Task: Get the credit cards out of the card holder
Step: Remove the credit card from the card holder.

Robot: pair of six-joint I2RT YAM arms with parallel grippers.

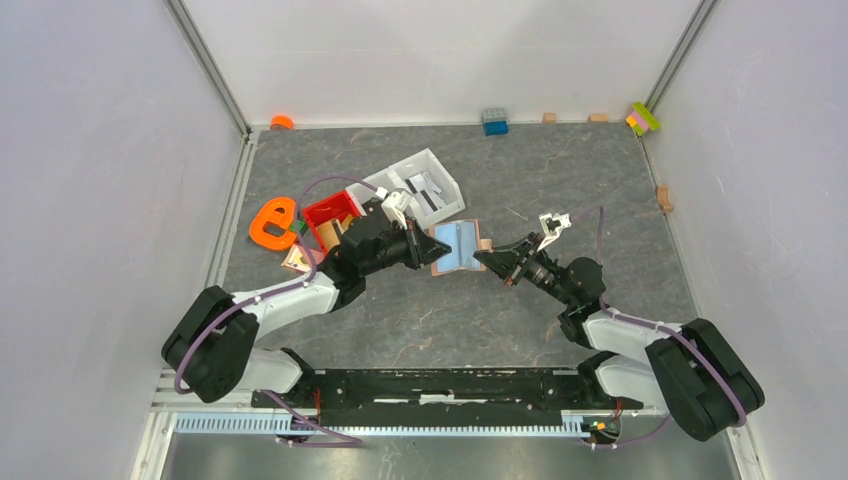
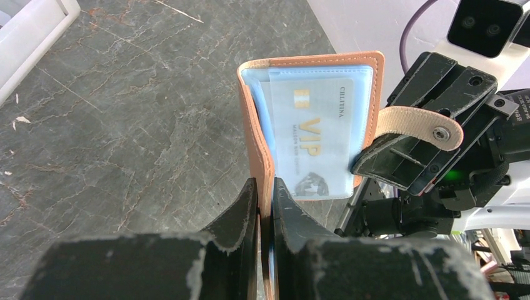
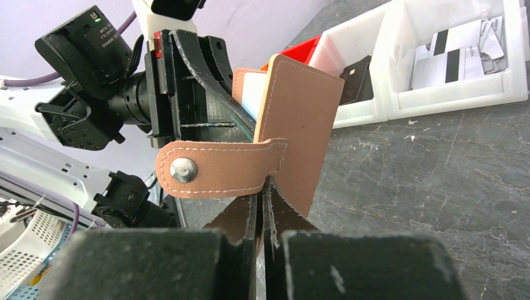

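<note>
Both arms are stretched out well above the table's middle, the left gripper (image 1: 432, 243) aimed toward three o'clock, the right gripper (image 1: 483, 257) toward ten o'clock, with both sets of jaws pressed closed.

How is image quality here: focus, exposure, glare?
Top external: even soft light, sharp, no harsh shadows. Left wrist: card holder and credit card print crisp, left gripper blurred up close, top right corner nearly blown out. Right wrist: card holder crisp, right gripper blurred, white bin bright but readable.
</note>
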